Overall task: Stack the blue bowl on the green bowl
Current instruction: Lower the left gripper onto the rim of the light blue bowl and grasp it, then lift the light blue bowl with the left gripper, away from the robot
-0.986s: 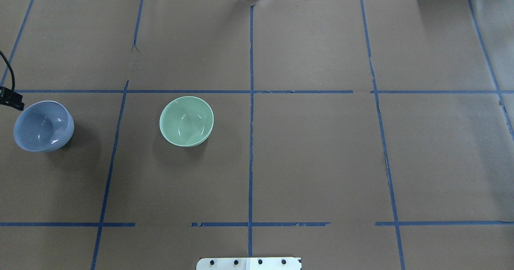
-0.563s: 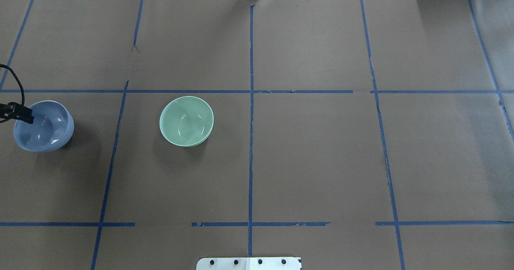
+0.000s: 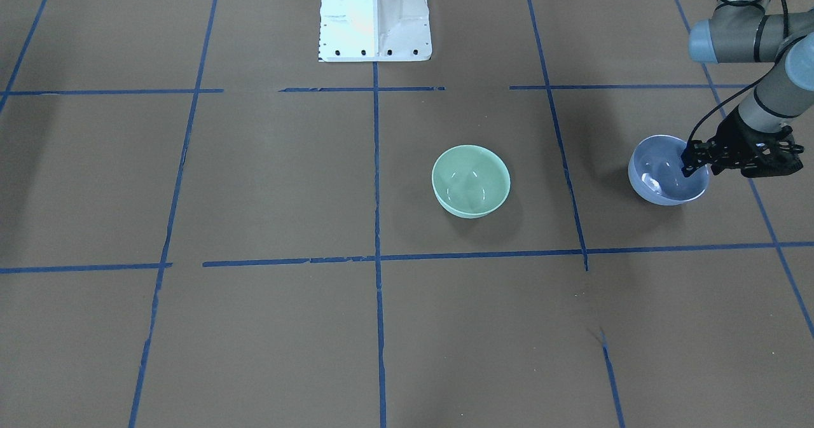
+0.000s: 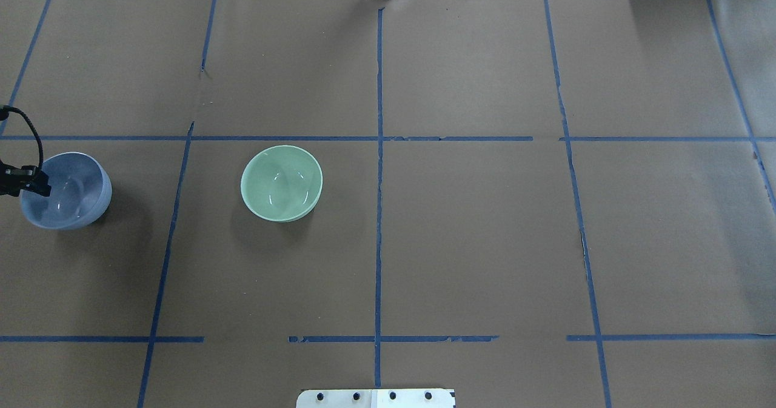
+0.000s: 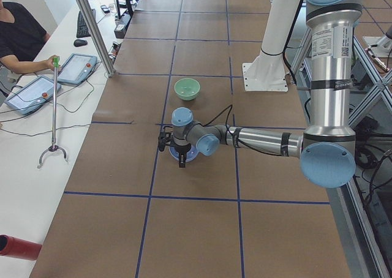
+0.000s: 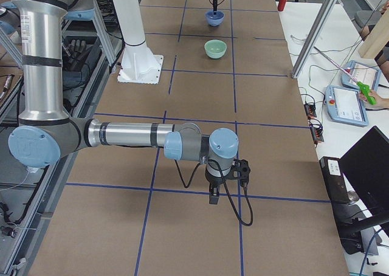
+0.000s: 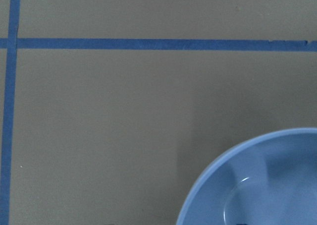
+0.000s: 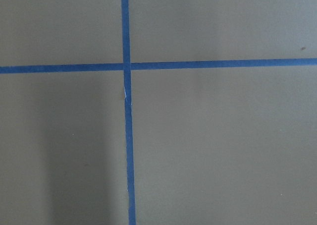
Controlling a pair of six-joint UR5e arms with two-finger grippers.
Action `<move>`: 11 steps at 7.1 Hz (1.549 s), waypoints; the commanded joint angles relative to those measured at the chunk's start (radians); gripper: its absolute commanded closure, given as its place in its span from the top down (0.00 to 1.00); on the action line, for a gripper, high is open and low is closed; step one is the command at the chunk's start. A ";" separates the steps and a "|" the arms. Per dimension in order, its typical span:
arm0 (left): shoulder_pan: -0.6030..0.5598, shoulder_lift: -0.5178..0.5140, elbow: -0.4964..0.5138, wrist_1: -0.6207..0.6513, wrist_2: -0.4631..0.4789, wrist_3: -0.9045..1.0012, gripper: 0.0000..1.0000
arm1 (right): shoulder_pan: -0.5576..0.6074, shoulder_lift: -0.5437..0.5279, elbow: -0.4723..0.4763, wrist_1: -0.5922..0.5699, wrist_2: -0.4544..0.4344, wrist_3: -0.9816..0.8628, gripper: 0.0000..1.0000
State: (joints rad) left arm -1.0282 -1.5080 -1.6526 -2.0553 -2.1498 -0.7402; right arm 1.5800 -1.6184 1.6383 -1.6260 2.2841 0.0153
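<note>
A pale green bowl (image 4: 282, 182) sits upright on a brown table (image 4: 485, 244) crossed by blue tape lines. The blue bowl (image 4: 73, 196) stands apart from it, to the robot's left of the green bowl. The left gripper (image 3: 690, 164) is at the blue bowl's rim, on the side away from the green bowl. It is unclear whether it pinches the rim. The right gripper (image 6: 213, 198) points down, well apart from the green bowl, fully open.

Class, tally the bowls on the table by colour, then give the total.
blue bowl: 1
green bowl: 1
Total: 2
</note>
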 commanded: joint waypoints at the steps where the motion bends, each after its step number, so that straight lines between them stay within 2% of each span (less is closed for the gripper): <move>1: 0.000 0.000 -0.007 0.000 -0.002 -0.002 0.00 | 0.000 0.000 0.000 0.000 0.000 0.000 1.00; 2: -0.009 0.002 -0.022 0.003 -0.022 0.005 0.00 | 0.000 0.000 0.000 0.000 0.000 0.000 1.00; 3: -0.021 0.018 -0.094 0.042 -0.104 0.018 0.00 | 0.000 0.000 0.000 0.000 0.000 0.000 1.00; 4: -0.041 0.040 -0.180 0.123 -0.120 0.063 0.00 | 0.000 0.000 0.000 0.000 0.000 0.000 1.00; 5: -0.140 0.023 -0.243 0.288 -0.120 0.205 0.00 | 0.001 0.000 0.000 0.000 0.000 0.000 1.00; 6: -0.206 -0.035 -0.294 0.455 -0.120 0.278 0.00 | 0.000 0.000 0.000 0.000 0.000 0.000 1.00; 8: -0.285 -0.191 -0.378 0.710 -0.116 0.274 0.00 | 0.000 0.000 0.000 0.000 0.000 0.000 1.00; 9: -0.279 -0.211 -0.397 0.728 -0.139 0.193 0.00 | 0.000 0.000 0.000 0.000 0.000 0.000 1.00; 10: -0.258 -0.274 -0.401 0.724 -0.181 0.032 0.00 | 0.000 0.000 0.000 0.000 0.000 0.000 1.00; 11: -0.197 -0.329 -0.401 0.718 -0.186 -0.085 0.00 | 0.001 0.000 0.000 0.000 0.000 0.000 1.00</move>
State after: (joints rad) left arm -1.2774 -1.7682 -2.0481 -1.3404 -2.3165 -0.6751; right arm 1.5803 -1.6184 1.6383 -1.6261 2.2841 0.0153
